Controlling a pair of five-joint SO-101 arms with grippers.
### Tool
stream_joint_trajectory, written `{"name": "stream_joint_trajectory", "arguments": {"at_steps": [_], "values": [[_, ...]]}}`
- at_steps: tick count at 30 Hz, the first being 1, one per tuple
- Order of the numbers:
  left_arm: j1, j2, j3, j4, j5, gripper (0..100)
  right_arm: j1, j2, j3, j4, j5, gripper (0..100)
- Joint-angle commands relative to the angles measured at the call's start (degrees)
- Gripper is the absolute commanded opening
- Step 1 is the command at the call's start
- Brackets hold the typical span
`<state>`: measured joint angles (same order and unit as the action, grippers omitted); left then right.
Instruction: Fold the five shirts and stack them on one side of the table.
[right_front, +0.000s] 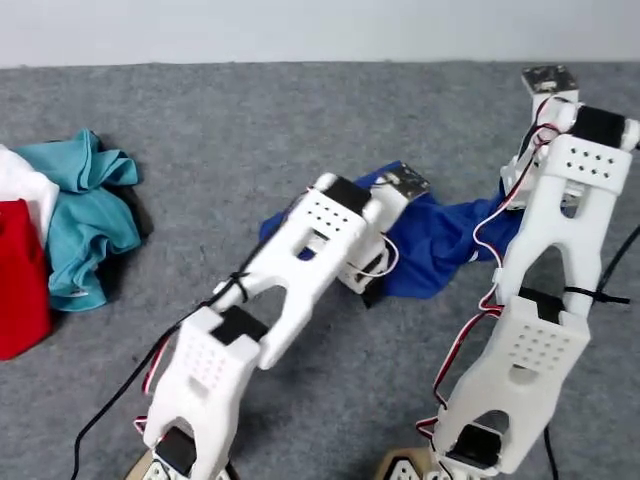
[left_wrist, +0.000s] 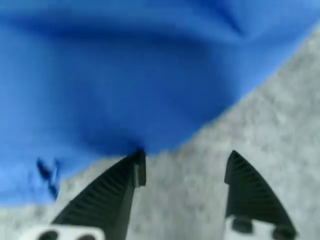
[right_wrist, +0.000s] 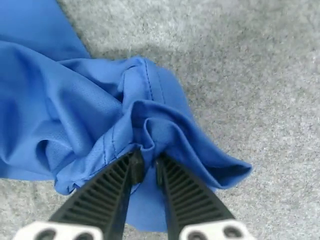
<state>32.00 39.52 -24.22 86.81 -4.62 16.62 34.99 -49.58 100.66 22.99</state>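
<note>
Shirts (right_front: 88, 215) lie heaped well apart from the blue shirt (right_front: 440, 240).

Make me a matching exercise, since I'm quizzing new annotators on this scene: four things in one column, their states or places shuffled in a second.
Column one
1. left hand
2. right hand
3. teal shirt
4. red shirt

Column two
A. shut on a fold of the blue shirt
B. crumpled beside the white cloth, on its blue-shirt side
C. open, at the blue shirt's edge
D. at the high view's left edge, just below the white cloth

Pairs: 1-C, 2-A, 3-B, 4-D
</note>
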Motion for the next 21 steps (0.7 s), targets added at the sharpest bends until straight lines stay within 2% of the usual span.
{"name": "stream_joint_trajectory", "arguments": {"at_steps": [1, 6, 9, 12, 16, 21], "values": [[1.14, 2.81, -6.90, -2.99, 3.16, 25, -0.13, -3.91, -0.26, 2.33, -0.35, 1.0], [0.26, 10.90, -12.62, -5.54, 5.71, 22, -0.31, -3.56, 0.26, 2.24, -0.35, 1.0], [0.18, 13.80, -14.90, -5.36, 5.10, 11, -0.48, -3.65, 1.58, 2.24, -0.35, 1.0], [-0.18, 13.27, -19.21, -0.79, -0.09, 1, -0.31, -3.56, 2.90, 2.24, -0.35, 1.0], [-2.64, 9.49, -30.73, 14.51, -7.30, 1, -0.13, -4.00, 3.08, 2.24, -0.35, 1.0], [-9.58, -6.07, -34.33, 13.89, -6.77, 1, -0.22, -4.44, 3.08, 2.24, -0.44, 1.0]]}}
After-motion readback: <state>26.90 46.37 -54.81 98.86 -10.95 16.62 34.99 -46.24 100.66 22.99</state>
